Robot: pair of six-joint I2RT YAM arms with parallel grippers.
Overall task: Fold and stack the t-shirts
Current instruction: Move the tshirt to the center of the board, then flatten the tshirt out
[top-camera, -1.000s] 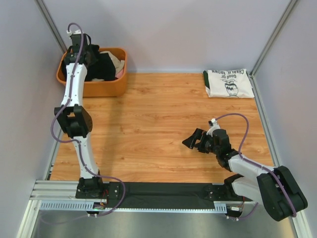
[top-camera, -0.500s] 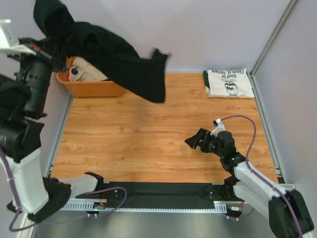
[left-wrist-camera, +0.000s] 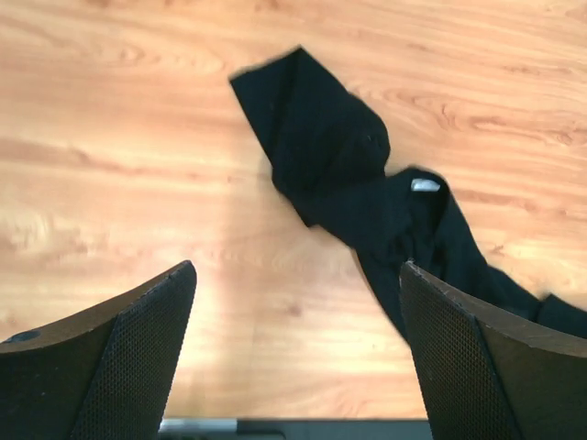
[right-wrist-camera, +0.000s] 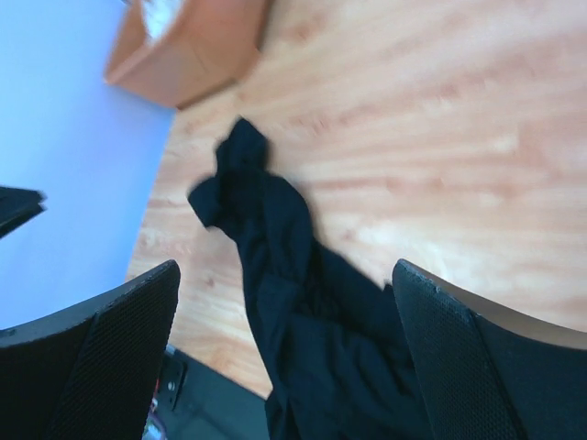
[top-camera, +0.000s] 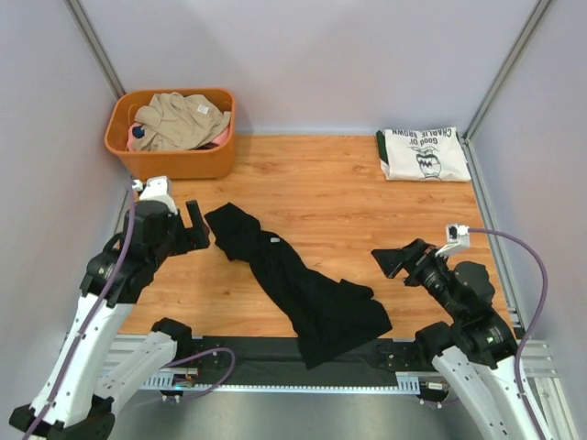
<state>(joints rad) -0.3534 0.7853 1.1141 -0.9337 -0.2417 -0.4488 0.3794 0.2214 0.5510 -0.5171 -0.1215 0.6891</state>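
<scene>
Two t-shirts lie on the bench (top-camera: 321,183): the black tee (top-camera: 293,280) strung out crumpled from left of centre to the bottom edge, the white tee (top-camera: 424,154) folded at upper right. Both the left jaws and the right jaws gape wide, holding nothing.

Loose tee (top-camera: 312,298) centre, seemingly overhanging near edge (top-camera: 229,334); folded tee (top-camera: 424,154) far right

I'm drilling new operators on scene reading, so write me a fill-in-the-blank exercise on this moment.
1. The crumpled t-shirt on the table is ____ in colour.
2. The folded white t-shirt lies at the table's far ____ corner.
3. The left gripper and right gripper both have jaws ____.
Missing words: black; right; open.
</scene>
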